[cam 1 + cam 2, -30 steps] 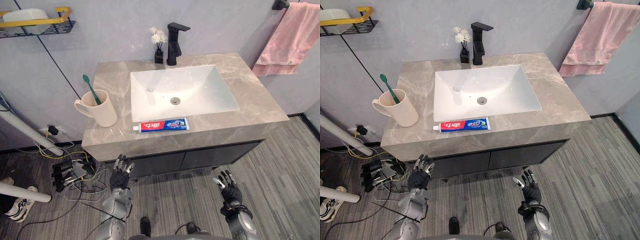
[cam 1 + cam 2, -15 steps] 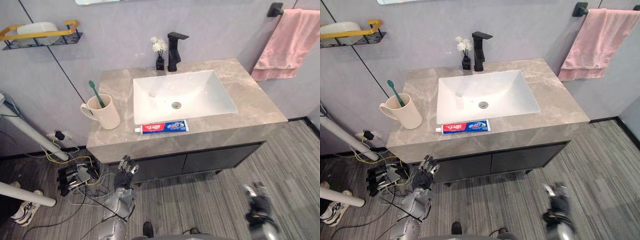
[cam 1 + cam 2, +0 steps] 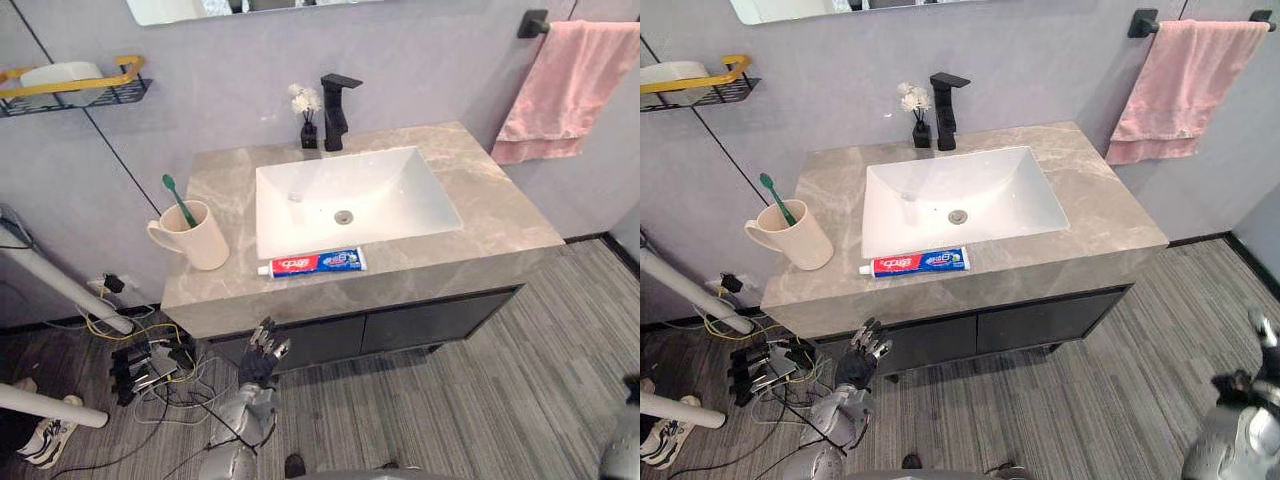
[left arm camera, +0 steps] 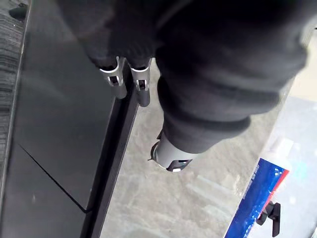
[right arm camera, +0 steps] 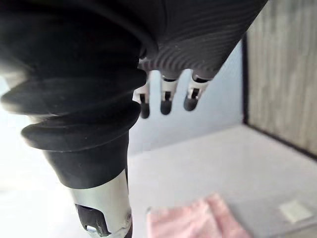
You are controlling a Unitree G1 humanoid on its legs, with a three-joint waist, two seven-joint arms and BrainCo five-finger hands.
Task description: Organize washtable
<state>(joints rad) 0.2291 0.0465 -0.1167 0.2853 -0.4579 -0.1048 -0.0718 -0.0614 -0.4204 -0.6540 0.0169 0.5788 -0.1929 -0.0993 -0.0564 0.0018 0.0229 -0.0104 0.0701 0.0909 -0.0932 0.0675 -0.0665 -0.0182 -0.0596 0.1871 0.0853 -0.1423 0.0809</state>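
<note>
Silver and dark-tipped, staying low before the glossy black cabinet doors [image 3: 430,322] under the counter's [image 3: 490,225] front-left corner: left hand [image 3: 262,352], fingers spread apart, holding nothing. Swinging out far to the right over the striped grey floor [image 3: 520,400], now well clear of the counter's right edge: right hand [image 5: 166,96], fingers held about level, straight and apart, likewise carrying nothing. Reading that as reaching rather than drawing back, so judging the tidying as not yet begun.

Sitting untouched on the veined grey stone, starting near the left edge: rounded cream mug [image 3: 205,240] with a handle, holding a slim green toothbrush [image 3: 178,195] that is leaning. Lying flat along the front edge, just before the basin [image 3: 380,190]: soft red, white and blue toothpaste tube [image 3: 312,263], cap pointing left. Sinking into the middle, that basin, smooth, white, rectangular. Standing at the back edge: small dark vase [image 3: 308,130] of white flowers and an angular black tap [image 3: 333,100]. Hanging on the wall past the right edge: soft pink towel [image 3: 565,90].
</note>
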